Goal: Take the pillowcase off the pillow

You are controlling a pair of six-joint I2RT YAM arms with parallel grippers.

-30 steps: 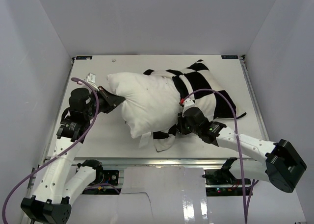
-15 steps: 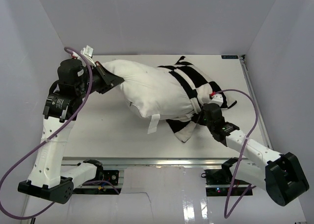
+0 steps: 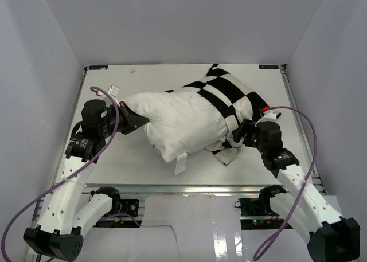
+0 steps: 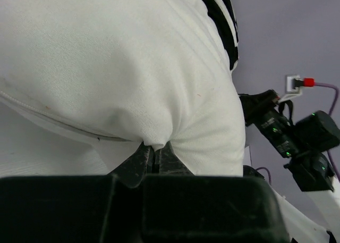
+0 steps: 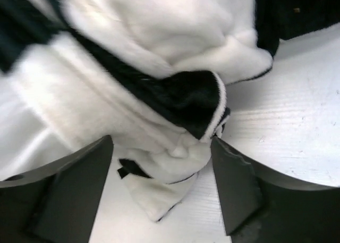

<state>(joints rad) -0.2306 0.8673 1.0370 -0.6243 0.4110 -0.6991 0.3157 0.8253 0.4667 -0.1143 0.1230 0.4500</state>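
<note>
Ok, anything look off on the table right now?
Nothing damaged. The pillowcase is bunched over the right end of the pillow, its white inside showing at the near edge. The right hand stands open around that fold, not gripping; the left hand pinches the opposite pillow corner.

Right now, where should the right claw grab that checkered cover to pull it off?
Best bet: the bunched hem of the pillowcase, hanging loose at the pillow's near-right end. Come in from the right, where the open right gripper sits, since the left gripper pins the pillow's opposite corner, so pulling rightwards should slide it off.
</note>
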